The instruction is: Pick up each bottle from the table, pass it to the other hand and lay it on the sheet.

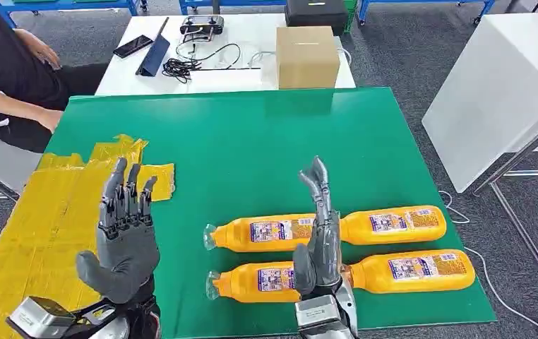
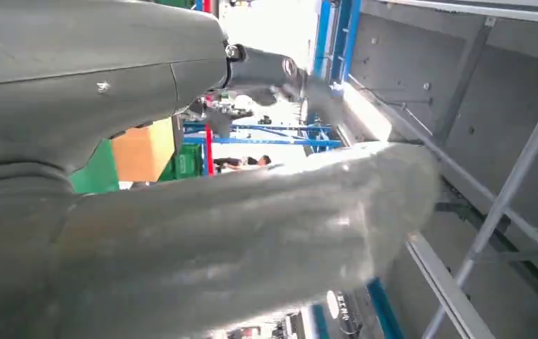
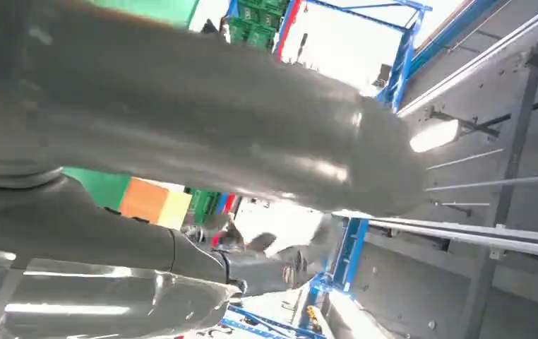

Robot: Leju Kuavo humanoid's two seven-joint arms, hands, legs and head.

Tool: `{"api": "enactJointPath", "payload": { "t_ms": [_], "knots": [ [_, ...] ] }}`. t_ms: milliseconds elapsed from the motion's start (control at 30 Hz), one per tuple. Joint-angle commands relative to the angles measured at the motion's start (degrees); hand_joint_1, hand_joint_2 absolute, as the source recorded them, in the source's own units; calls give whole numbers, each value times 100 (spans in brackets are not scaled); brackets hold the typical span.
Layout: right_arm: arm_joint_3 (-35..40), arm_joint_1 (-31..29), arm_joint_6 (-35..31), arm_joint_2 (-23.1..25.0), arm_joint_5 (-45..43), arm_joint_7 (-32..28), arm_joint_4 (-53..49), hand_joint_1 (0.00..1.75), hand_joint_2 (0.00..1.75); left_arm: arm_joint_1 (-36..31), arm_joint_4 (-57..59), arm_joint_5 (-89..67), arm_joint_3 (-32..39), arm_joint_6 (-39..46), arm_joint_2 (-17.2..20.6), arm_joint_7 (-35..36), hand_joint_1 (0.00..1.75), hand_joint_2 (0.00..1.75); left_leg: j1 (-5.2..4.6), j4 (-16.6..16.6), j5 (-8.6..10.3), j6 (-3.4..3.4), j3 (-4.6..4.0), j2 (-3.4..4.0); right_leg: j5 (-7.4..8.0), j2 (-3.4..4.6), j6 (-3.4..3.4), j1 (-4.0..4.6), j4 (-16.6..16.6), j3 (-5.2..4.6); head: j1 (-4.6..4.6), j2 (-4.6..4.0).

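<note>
Orange bottles (image 1: 337, 251): four are lying in two rows on the green table (image 1: 252, 141), near its front edge.
Yellow sheet (image 1: 47, 219): lying left of them.
Left hand (image 1: 123, 233): hovering above the sheet, fingers spread, holding nothing.
Right hand (image 1: 320, 236): hanging over the bottles, fingers extended, empty.

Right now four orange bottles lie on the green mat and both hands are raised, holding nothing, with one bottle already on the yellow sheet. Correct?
Not quite: the head view shows the yellow sheet bare. All four orange bottles lie on the green mat; left hand and right hand hold nothing.
</note>
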Motion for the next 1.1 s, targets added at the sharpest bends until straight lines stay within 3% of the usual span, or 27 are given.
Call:
{"api": "enactJointPath", "payload": {
  "t_ms": [33, 533, 567, 600, 633, 667, 700, 967, 1100],
  "knots": [
    [-845, -34, 742, -125, -1530, -914, 282, 175, 0, -603, 705, 262, 481, 450, -57, 17, 175, 0, 2, -2, -1, -2, 3, 4, 1, 2, 3, 2, -4, 4, 0, 0],
    [-1098, 145, 776, 93, -1109, -914, 194, 175, 0, -491, 802, 183, 525, 319, -142, 17, 175, 0, 1, -6, 4, -1, 8, -7, 4, -7, 4, 0, -11, 11, -2, 0],
    [-1092, 210, 629, 108, -982, -914, 138, 175, 0, -440, 813, 264, 488, 367, -149, 17, 58, 0, 3, -8, 3, -1, 8, -1, 6, -2, 5, 1, -15, 11, 0, 0],
    [-1074, 245, 500, 99, -950, -914, 60, 175, 0, -419, 710, 342, 479, 375, -143, 17, 9, 0, 0, -7, 0, -1, 9, 2, 3, -1, 6, -1, -12, 11, -2, 0],
    [-1074, 245, 500, 99, -950, -914, 60, 175, 0, -419, 710, 342, 479, 375, -143, 17, 9, 0, -3, -6, 0, -1, 8, -3, 1, -5, 5, -3, -8, 8, 0, 0],
    [-1061, 265, 530, 84, -1005, -914, 12, 147, 0, -396, 663, 326, 430, 294, -98, 17, 0, 0, 2, -5, -2, -2, 8, -3, 0, -8, 6, 1, -13, 12, 0, 0],
    [-1035, 285, 310, 73, -983, -914, -210, 0, 0, -347, 749, 234, 407, 255, -50, 17, 0, 0, -1, -4, -2, -2, 8, -3, -1, -7, 5, -3, -10, 10, -2, 0],
    [-1047, 329, 121, 72, -1013, -914, -144, 0, 0, -285, 683, 162, 330, 186, 18, 17, 0, 0, 0, -3, -2, -2, 2, 3, 2, -2, 5, -3, -9, 2, 0, 0],
    [-914, 430, 97, -37, -170, -826, 177, 0, 0, -174, 814, 146, 376, 195, -21, 17, 0, 0, 3, -13, -1, -3, 14, 9, 7, 5, 7, 1, -24, 16, 0, 0]
  ]
}}
